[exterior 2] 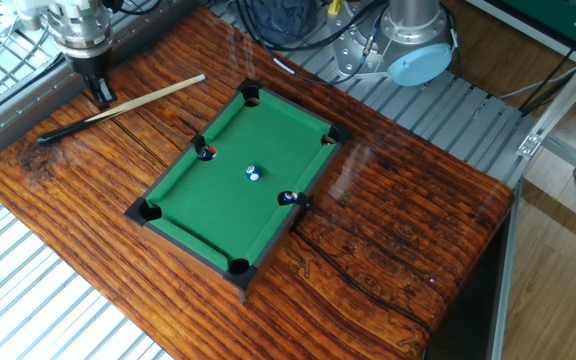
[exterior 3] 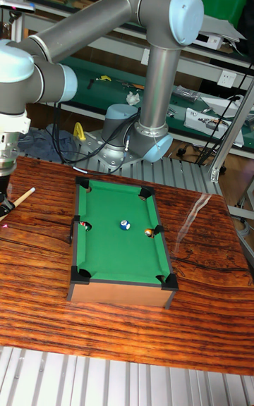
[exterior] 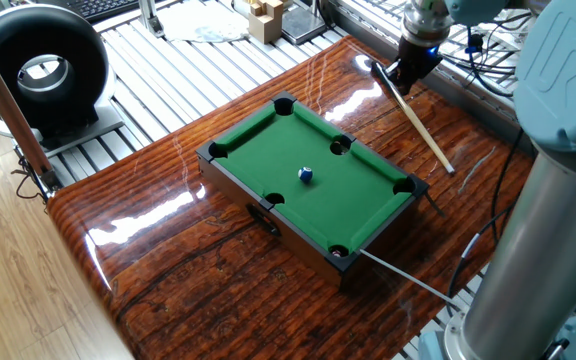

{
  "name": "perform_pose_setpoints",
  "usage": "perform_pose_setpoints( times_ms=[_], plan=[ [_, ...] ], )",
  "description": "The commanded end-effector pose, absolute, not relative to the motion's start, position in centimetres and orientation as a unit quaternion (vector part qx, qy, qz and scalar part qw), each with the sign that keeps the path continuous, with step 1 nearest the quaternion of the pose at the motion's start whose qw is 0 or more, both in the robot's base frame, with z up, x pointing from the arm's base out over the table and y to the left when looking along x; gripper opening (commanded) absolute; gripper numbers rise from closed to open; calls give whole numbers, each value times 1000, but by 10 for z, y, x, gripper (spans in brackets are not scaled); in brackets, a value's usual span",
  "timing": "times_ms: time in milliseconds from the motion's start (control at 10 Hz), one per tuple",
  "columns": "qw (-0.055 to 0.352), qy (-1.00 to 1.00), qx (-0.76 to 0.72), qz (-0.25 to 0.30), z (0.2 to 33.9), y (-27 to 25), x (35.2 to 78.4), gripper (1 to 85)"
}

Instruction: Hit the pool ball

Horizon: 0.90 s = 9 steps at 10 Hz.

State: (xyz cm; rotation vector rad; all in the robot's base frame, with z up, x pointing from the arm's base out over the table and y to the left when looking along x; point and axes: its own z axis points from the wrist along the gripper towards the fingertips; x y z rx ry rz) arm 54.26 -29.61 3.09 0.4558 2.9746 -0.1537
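The pool ball [exterior: 306, 175] [exterior 2: 253, 174] [exterior 3: 125, 225], tiny and blue with a white spot, rests near the middle of the green felt of the mini pool table [exterior: 268, 140] [exterior 2: 198, 215] [exterior 3: 120, 254]. My gripper [exterior: 404, 76] [exterior 2: 102, 96] [exterior 3: 4, 206] is off the mini table, at the wooden table's far side, shut on a thin wooden cue stick [exterior: 423, 125] [exterior 2: 143, 98] [exterior 3: 21, 199]. The cue lies low over the wood, its pale tip end pointing toward the mini table's corner.
A red ball [exterior 2: 207, 153] [exterior 3: 83, 225] sits at one side pocket and an orange ball [exterior 2: 287, 198] [exterior 3: 149, 232] at the opposite one. A thin metal rod [exterior: 408, 278] lies beside the mini table. The robot's base [exterior 2: 408, 45] stands behind. A black round device [exterior: 38, 65] sits on the slatted bench.
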Motion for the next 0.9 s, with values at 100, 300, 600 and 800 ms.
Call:
perform_pose_setpoints(
  times_ms=[100, 300, 600, 800],
  plan=[
    [83, 986, 130, -54, 29, -308, 556, 337],
    [87, 987, 124, -55, 32, -314, 559, 360],
    [100, 987, 111, -55, 29, -316, 568, 480],
    [108, 987, 103, -55, 30, -316, 572, 543]
  ],
)
